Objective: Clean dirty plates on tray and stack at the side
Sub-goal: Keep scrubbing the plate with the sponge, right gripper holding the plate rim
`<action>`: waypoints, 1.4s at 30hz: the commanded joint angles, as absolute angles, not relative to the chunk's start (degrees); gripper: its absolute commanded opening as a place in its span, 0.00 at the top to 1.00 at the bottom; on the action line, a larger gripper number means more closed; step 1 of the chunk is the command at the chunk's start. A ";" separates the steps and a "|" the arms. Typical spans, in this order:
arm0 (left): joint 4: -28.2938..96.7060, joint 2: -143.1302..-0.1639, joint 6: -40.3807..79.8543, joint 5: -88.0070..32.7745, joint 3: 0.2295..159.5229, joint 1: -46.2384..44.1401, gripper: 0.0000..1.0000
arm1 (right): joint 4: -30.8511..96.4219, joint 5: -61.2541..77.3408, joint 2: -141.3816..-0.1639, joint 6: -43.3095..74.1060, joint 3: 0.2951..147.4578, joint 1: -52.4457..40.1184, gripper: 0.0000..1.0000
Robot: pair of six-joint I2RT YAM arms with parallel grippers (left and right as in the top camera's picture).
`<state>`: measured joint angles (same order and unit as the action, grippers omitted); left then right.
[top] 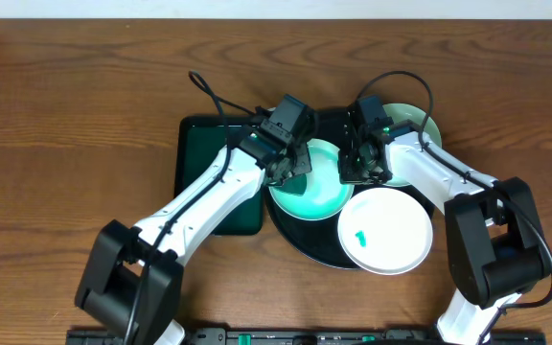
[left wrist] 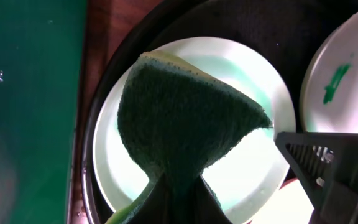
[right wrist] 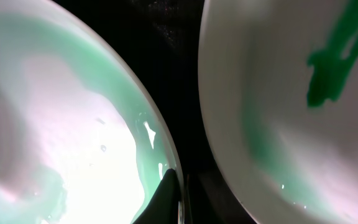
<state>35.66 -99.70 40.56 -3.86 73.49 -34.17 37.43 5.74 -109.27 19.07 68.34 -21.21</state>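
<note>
The round black tray (top: 307, 240) carries three plates. Over the mint-tinted left plate (top: 326, 199), my left gripper (top: 293, 171) is shut on a dark green sponge (left wrist: 185, 124) that presses on the plate's face (left wrist: 253, 168). My right gripper (top: 360, 171) is shut on that plate's right rim (right wrist: 166, 155), one finger (right wrist: 163, 199) inside the rim. To the right lies a white plate (top: 386, 230) with a green smear (right wrist: 331, 62). A third plate (top: 420, 123) is partly hidden behind the right arm.
A rectangular dark green tray (top: 209, 153) sits left of the black tray, under the left arm. The two arms meet closely over the black tray's back half. Brown tabletop (top: 65, 115) surrounds everything.
</note>
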 commanded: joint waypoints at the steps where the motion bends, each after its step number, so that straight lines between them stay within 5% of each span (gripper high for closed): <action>1: 35.42 -103.02 41.04 -2.44 75.77 -34.41 0.93 | 37.06 6.02 -109.40 19.25 67.66 -22.24 0.99; 13: 32.64 -112.18 41.25 3.01 75.72 -35.31 0.93 | 37.06 6.02 -109.40 19.25 67.66 -22.24 0.99; 24: 33.15 -116.77 41.21 -3.79 75.53 -39.64 0.93 | 37.12 6.02 -109.40 19.25 67.66 -22.24 0.99; 31: 30.06 -113.36 41.28 -15.70 75.79 -39.11 0.93 | 37.12 6.02 -109.40 19.22 67.66 -22.22 0.99; 42: 29.91 -101.89 40.99 -4.91 75.79 -36.67 0.93 | 37.26 6.02 -109.40 19.22 67.66 -22.24 0.99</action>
